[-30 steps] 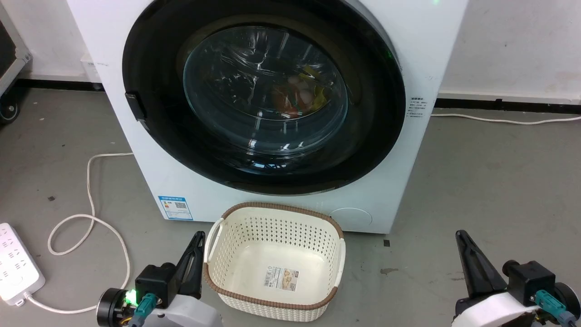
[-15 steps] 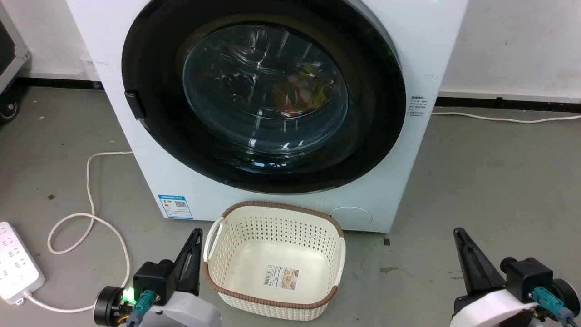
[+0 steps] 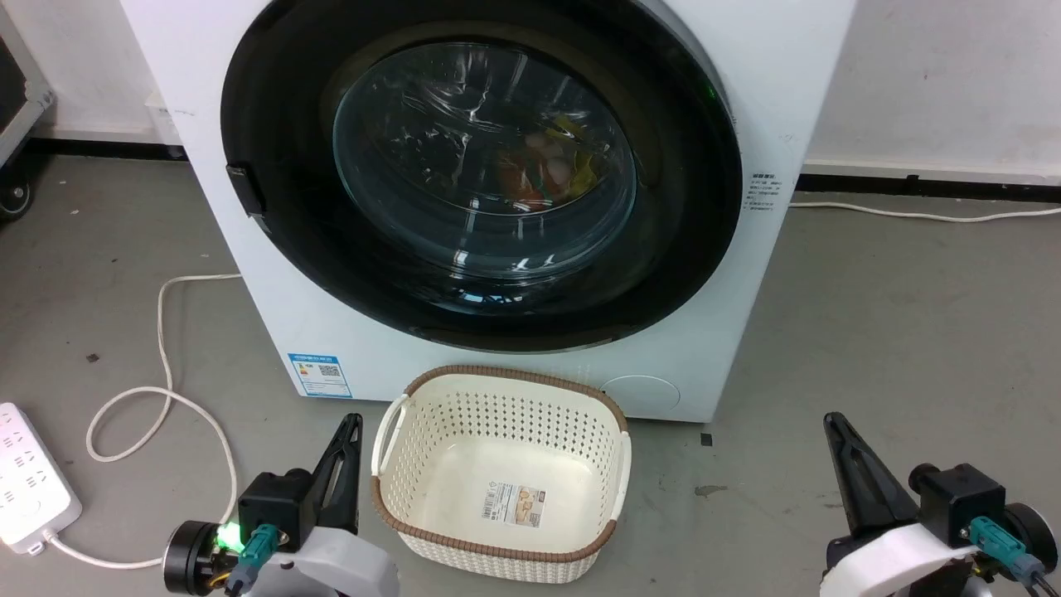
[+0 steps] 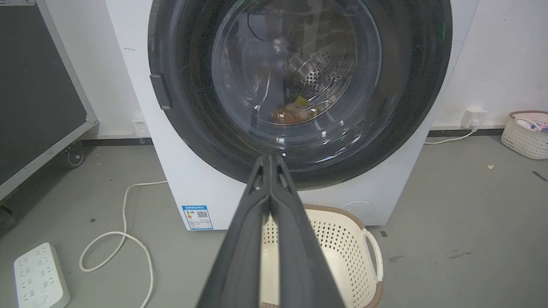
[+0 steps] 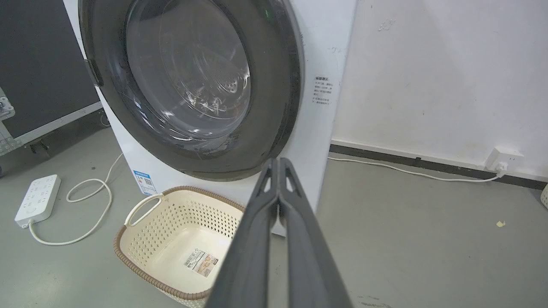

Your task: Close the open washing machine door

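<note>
The washing machine (image 3: pixel 348 348) is white, with a blue label sticker (image 3: pixel 319 376) low on its front. Its round washing machine door (image 3: pixel 485 162) has a wide glossy black rim and a bulging glass window, and it lies flat against the front, with a latch tab (image 3: pixel 244 192) on its left rim. Coloured items show through the glass. My left gripper (image 3: pixel 354 421) is shut and empty, low beside the basket. My right gripper (image 3: pixel 830 419) is also shut and empty, low at the right. Both stand apart from the door. In their wrist views the left gripper (image 4: pixel 269 159) and right gripper (image 5: pixel 277 161) point at the door's lower rim.
A cream perforated basket (image 3: pixel 506 375) sits on the floor right before the washer. A white power strip (image 3: pixel 29 489) and looped cable (image 3: pixel 166 348) lie at the left. A black wheeled panel (image 4: pixel 38 85) stands left, another basket (image 4: pixel 524 137) far right, and a wall socket (image 5: pixel 503 158).
The whole head picture has crept slightly upward, a camera shift. Both shut grippers have drifted a little to the left. The door looks the same.
</note>
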{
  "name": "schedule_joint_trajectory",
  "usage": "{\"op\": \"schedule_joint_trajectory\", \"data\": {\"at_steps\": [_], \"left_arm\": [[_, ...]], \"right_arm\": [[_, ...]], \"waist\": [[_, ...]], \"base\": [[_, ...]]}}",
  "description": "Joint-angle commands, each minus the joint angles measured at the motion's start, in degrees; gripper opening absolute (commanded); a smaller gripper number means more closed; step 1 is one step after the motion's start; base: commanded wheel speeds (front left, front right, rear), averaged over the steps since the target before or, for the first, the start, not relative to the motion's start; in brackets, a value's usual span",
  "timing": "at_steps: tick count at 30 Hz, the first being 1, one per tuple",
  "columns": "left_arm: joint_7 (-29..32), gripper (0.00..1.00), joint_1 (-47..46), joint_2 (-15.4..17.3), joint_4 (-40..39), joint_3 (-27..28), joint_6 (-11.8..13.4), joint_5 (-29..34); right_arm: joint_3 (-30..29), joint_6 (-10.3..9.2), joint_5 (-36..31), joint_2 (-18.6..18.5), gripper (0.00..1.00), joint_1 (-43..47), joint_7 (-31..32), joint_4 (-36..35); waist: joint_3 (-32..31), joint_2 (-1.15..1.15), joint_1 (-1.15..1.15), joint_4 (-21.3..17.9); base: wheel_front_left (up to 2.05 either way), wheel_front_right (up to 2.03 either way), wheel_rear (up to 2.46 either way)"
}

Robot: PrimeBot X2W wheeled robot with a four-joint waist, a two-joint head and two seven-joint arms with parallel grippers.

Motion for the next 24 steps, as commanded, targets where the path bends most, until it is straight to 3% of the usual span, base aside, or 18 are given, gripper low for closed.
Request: {"op": "schedule_joint_trajectory", "data": {"at_steps": [1,24], "left_arm": [[0.39,0.0,0.86,-0.05,-0.59,0.19,0.32,0.4],[3.32,0.0,1.36,-0.09,-3.37,0.87,1.73,1.03]], "right_arm": [[0.15,-0.02,-0.35,0.14,0.0,0.55,0.29,-0.59],[0.94,-0.03,-0.76,0.21,0.0,0.8,3.23,-3.06]], "waist": [[0.02,0.0,0.0,0.01],[0.46,0.0,-0.01,0.1]], "base": [[0.0,0.0,0.0],[0.0,0.0,0.0]]}}
